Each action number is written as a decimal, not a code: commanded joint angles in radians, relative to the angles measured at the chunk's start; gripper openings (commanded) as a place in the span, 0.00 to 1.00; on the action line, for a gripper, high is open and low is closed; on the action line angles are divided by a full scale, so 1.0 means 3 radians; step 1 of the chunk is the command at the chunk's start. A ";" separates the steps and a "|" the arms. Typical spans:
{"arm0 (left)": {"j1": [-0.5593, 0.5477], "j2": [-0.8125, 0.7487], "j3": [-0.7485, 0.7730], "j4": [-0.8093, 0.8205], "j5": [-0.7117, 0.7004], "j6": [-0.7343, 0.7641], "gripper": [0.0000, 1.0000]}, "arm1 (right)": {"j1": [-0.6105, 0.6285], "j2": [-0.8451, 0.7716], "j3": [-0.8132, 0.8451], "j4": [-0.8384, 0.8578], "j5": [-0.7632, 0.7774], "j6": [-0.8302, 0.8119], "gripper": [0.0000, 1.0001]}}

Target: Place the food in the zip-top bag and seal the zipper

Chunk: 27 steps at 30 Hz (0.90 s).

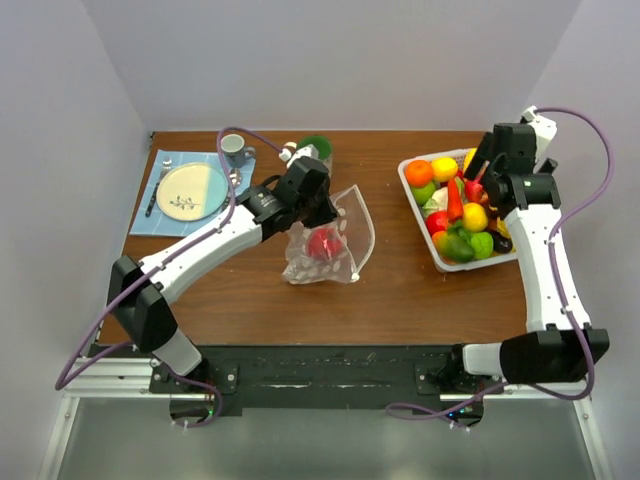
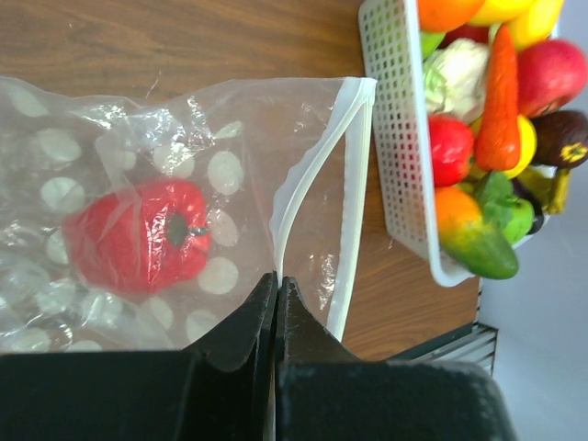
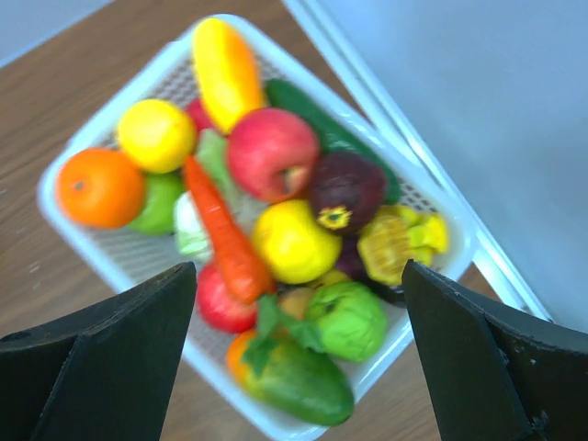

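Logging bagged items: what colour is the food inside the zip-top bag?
The food is red, green-stemmed; left wrist view shows it best.

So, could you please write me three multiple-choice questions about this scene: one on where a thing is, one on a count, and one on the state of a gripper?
1. Where is the red pepper?
A. in the white basket
B. inside the zip-top bag
C. on the plate

2. How many pieces of food lie in the bag?
A. one
B. three
C. none

3. How is the right gripper?
A. shut on the carrot
B. open above the basket, holding nothing
C. shut on the bag's edge

Answers:
1 B: the pepper shows through the dotted plastic.
2 A: only the pepper is inside.
3 B: its jaws stand wide apart over the basket. It is the left gripper that pinches the bag's edge.
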 commanded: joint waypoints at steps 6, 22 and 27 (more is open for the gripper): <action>0.0010 0.0020 -0.0253 0.0251 0.0300 0.0230 0.00 | -0.0688 0.0569 -0.0007 0.0330 -0.0418 0.0145 0.99; 0.0010 -0.0001 -0.0273 0.0128 0.0361 0.0271 0.00 | -0.0817 0.0830 -0.0238 0.0642 -0.0449 0.0166 0.84; 0.0010 0.0020 -0.0289 0.0128 0.0356 0.0271 0.00 | -0.0817 0.0912 -0.0227 0.0663 -0.0515 0.0176 0.75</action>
